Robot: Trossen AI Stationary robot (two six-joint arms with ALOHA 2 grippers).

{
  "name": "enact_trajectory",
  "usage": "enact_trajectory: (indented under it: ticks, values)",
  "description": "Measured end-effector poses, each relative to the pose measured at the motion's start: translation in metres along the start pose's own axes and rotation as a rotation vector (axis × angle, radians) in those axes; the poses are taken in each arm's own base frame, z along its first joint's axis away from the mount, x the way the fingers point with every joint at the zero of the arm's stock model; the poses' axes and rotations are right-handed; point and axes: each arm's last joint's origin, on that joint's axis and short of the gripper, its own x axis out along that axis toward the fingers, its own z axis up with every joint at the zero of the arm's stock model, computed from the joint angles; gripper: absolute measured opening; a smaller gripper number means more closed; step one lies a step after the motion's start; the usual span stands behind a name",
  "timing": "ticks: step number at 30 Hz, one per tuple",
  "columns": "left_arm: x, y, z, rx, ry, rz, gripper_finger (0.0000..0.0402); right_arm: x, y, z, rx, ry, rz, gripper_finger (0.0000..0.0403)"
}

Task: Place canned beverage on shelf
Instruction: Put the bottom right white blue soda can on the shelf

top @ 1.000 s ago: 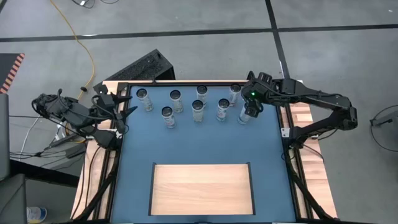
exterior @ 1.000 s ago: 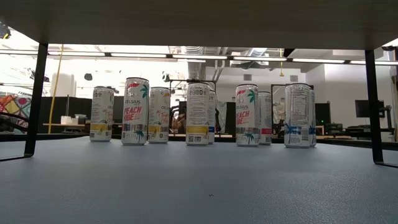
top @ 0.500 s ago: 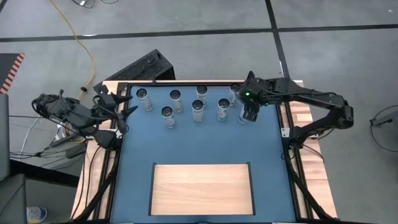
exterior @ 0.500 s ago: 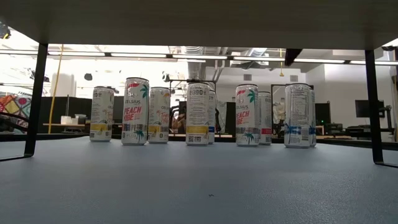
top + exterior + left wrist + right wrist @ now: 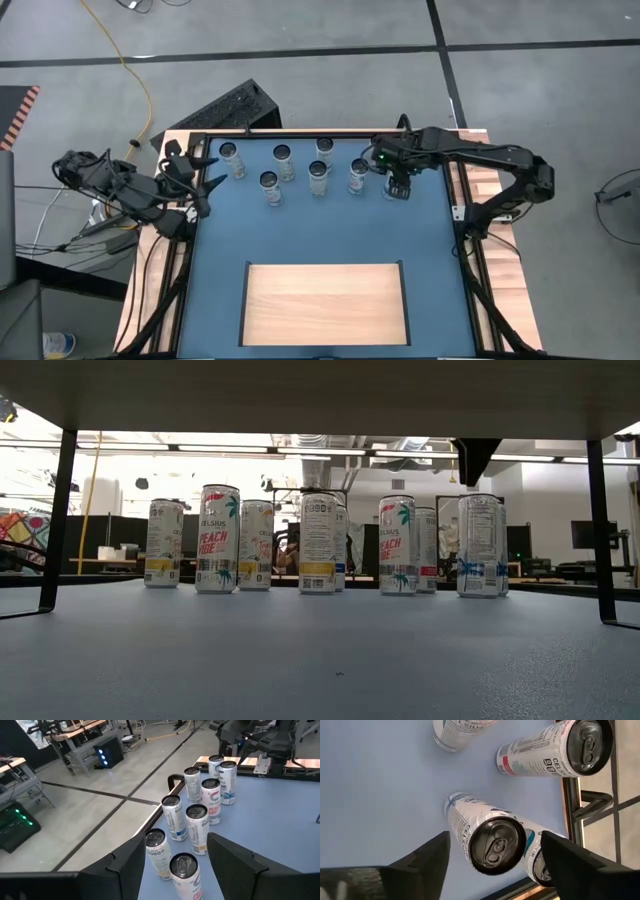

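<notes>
Several slim cans stand upright on their bases in a loose row on the blue surface [image 5: 220,260] at the far side. The pale wood shelf [image 5: 325,302] lies near the front edge. My right gripper [image 5: 398,183] is open, pointing down over the rightmost can [image 5: 495,845]. Its fingers hover above that can's top without touching. One fingertip [image 5: 475,458] shows just above that can [image 5: 480,545] in the low view. My left gripper [image 5: 203,168] is open and empty at the table's left edge, facing the cans [image 5: 196,827].
Neighbouring cans [image 5: 555,755] stand close to the rightmost one, one [image 5: 540,865] right beside it toward the black frame rail [image 5: 455,215]. Black posts [image 5: 56,520] and an overhead panel frame the low view. The blue surface between cans and shelf is bare.
My right gripper has gone a little toward the table's left and come down over the rightmost can; in the low view its fingertip now reaches lower, close to the can's top. The cans have stayed where they were.
</notes>
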Motion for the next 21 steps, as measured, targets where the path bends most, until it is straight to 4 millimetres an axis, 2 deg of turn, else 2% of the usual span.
enact_trajectory:
  ticks: [7, 13, 21]
  values:
    - [0.000, 0.000, 0.000, -0.006, -0.001, 0.000, 0.0199, 0.008, -0.013, -0.002, 0.060, 0.044, -0.002, 0.0373]
    - [0.000, 0.000, 0.000, -0.009, -0.001, 0.001, 0.0199, 0.011, -0.024, -0.002, 0.064, 0.040, 0.004, 0.0374]
    - [0.000, 0.000, 0.000, -0.009, -0.001, 0.001, 0.0199, 0.015, -0.019, -0.005, 0.007, -0.032, 0.087, 0.0370]
